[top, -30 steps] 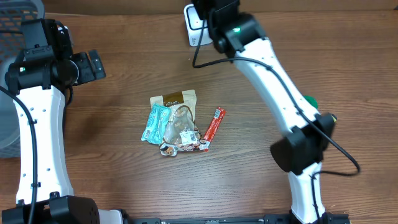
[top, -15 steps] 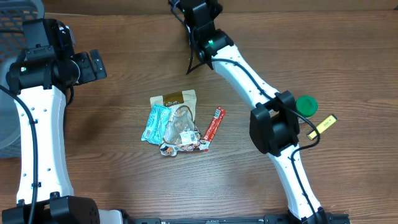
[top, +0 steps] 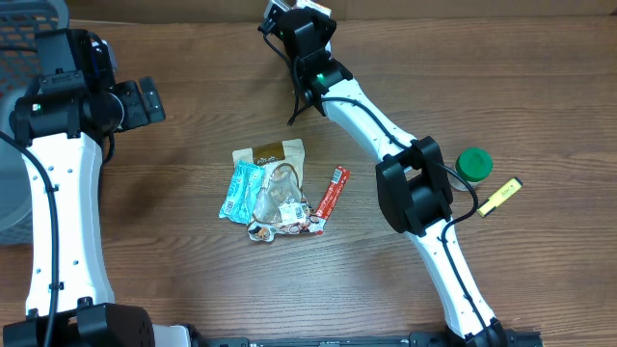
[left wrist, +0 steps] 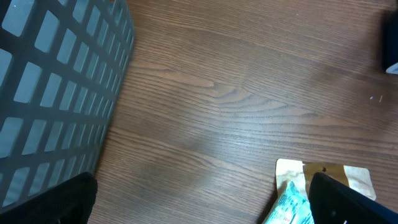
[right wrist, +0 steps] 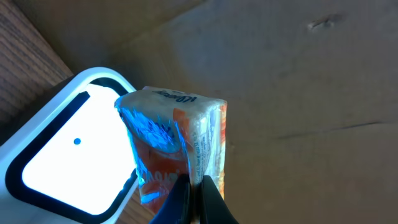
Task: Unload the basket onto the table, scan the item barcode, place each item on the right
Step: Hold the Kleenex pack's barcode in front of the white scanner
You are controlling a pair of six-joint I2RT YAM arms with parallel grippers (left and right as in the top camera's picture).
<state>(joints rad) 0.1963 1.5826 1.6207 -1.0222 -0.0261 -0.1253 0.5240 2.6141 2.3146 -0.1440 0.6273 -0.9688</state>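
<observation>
My right gripper [right wrist: 194, 186] is shut on the edge of a snack packet [right wrist: 174, 137] with an orange and blue wrapper. It holds the packet upright just in front of the bright white window of the black-rimmed scanner [right wrist: 68, 162]. In the overhead view the right gripper [top: 289, 21] sits at the table's far edge, and its wrist covers the packet and scanner. My left gripper [top: 145, 101] hangs open at the left with nothing in it. Its black fingertips [left wrist: 56, 202] stand wide apart over bare wood in the left wrist view.
A pile of packets [top: 275, 188] lies mid-table with a red bar [top: 333, 193] beside it; a teal and tan packet [left wrist: 311, 186] shows by the left gripper's right fingertip. A grey mesh basket [left wrist: 56, 81] stands far left. A green lid [top: 473, 164] and yellow marker [top: 499, 197] lie at right.
The right arm has swung left and down, bringing its wrist over the scanner at the far edge and uncovering the green lid and yellow marker. The left arm has not moved.
</observation>
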